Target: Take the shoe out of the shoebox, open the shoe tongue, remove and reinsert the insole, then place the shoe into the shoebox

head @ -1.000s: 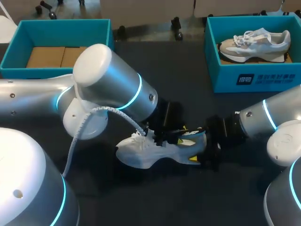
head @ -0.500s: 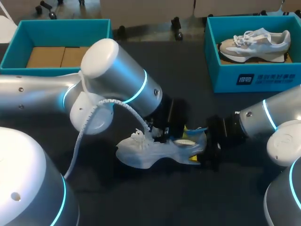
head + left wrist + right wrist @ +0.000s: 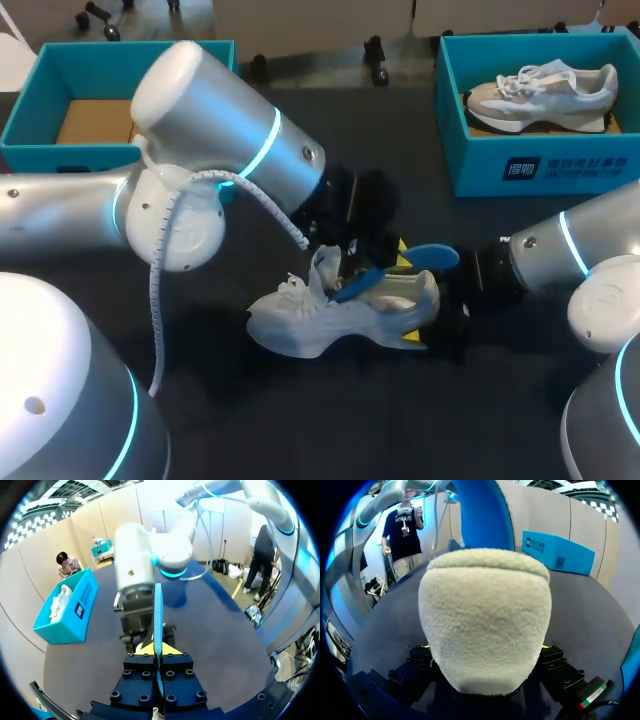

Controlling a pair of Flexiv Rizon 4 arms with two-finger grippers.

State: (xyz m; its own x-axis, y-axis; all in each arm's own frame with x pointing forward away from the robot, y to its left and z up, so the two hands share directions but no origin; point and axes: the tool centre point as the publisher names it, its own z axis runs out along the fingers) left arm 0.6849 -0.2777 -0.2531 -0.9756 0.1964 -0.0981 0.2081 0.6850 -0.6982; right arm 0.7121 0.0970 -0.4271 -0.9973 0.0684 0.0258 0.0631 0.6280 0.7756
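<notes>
A white shoe (image 3: 330, 320) rests on its sole in the middle of the dark bench (image 3: 300, 420), toe toward my left side, tongue standing up. My left arm comes in over it. My left pincer (image 3: 159, 650) is clenched on a blue insole (image 3: 420, 258), seen edge-on between its fingers in the left wrist view. The insole slants up out of the shoe's opening, its free end raised over the heel. My right arm reaches in from the right. My right pincer (image 3: 484, 647) grasps the shoe's heel from both sides, and the fuzzy heel fills the right wrist view. A teal shoebox (image 3: 520, 165) sits at the far right of the bench, holding a second shoe (image 3: 545, 90). Another teal box (image 3: 60, 55) sits at the far left with cardboard inside.
</notes>
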